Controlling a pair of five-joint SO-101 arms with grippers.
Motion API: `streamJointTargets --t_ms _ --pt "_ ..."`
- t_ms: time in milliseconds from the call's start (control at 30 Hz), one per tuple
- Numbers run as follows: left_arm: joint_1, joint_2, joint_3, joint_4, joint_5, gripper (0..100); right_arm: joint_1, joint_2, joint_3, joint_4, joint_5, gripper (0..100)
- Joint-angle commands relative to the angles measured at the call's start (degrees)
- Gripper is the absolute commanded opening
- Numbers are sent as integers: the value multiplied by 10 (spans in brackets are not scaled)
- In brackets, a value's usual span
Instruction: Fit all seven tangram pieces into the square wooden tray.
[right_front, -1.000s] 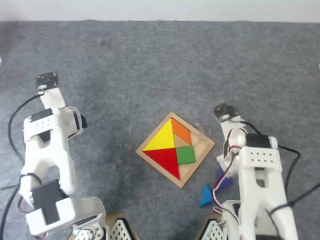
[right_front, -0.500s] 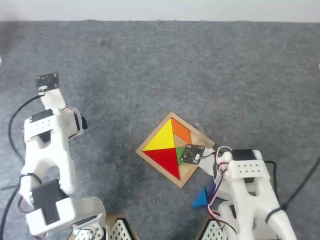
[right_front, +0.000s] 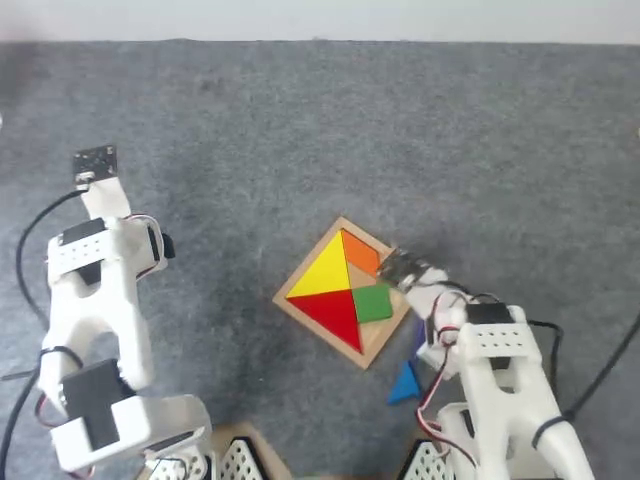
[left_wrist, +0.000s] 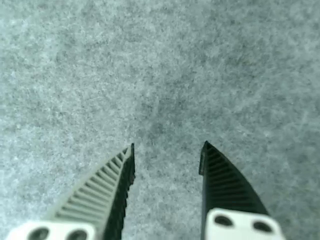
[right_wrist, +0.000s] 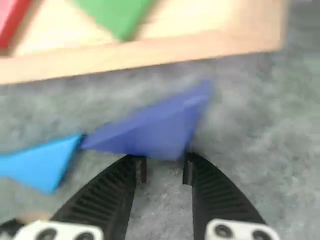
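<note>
The square wooden tray (right_front: 385, 335) lies as a diamond at mid-table, holding a yellow triangle (right_front: 322, 272), an orange piece (right_front: 362, 255), a red triangle (right_front: 330, 315) and a green square (right_front: 373, 303). A light blue triangle (right_front: 404, 383) rests on the carpet just outside the tray's near right edge. In the right wrist view, a dark blue piece (right_wrist: 155, 130) lies beside the tray edge (right_wrist: 150, 50), next to the light blue triangle (right_wrist: 37, 162). My right gripper (right_wrist: 162, 167) is open, its tips right at the dark blue piece's edge. My left gripper (left_wrist: 167, 150) hangs open over bare carpet.
The left arm (right_front: 95, 290) stands at the table's left side, well away from the tray. The right arm (right_front: 490, 350) leans over the tray's right corner. Grey carpet stretches across the far half of the table.
The right arm has bent down and swung toward the tray, its wrist now low over the blue pieces. The tray and light blue triangle shifted slightly. The left arm has not moved.
</note>
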Motion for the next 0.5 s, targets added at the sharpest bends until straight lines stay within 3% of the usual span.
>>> streamJointTargets --t_ms 0,200,467 --pt "4 -24 -2 -7 3 206 70 -15 -56 -30 -30 165" --pt "5 -24 -2 -7 3 206 99 -16 -88 5 -76 163" --pt "5 -24 -2 -7 3 206 -62 -16 -127 87 -201 166"
